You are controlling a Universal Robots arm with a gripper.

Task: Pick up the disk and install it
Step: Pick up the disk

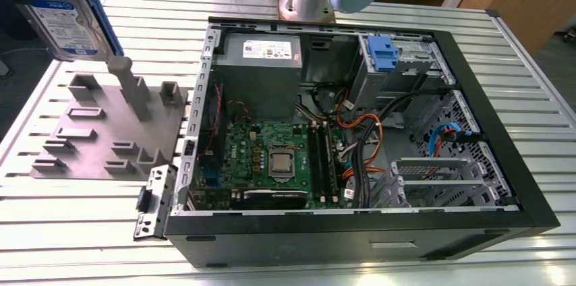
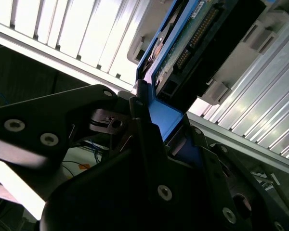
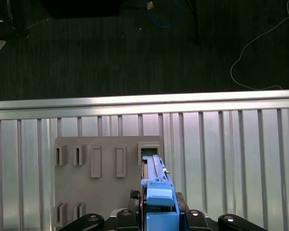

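Ribbed aluminium slats form the surface [image 1: 72, 232], which carries a grey slotted fixture [image 1: 99, 131] and, beside it, an open computer case [image 1: 360, 232] with its motherboard [image 1: 239, 144] exposed. The disk [image 1: 61, 13] hangs on edge above the fixture's far corner, well apart from the case.

In the second wrist view the gripper [image 2: 166, 122] has its black fingers [image 2: 143, 125] clenched on the blue carrier frame at the disk's end, one on each side. The step in hand appears to be lifting the disk clear of the fixture. Doing that well probably means holding the disk square, pinching the plastic frame rather than the drive body, and staying clear of the fixture's tall post [image 1: 121, 77].

The exterior view shows a silver body with a white-and-blue label and blue rails along the edges. The second wrist view shows the greenish circuit board [image 2: 178, 48] and a connector row.
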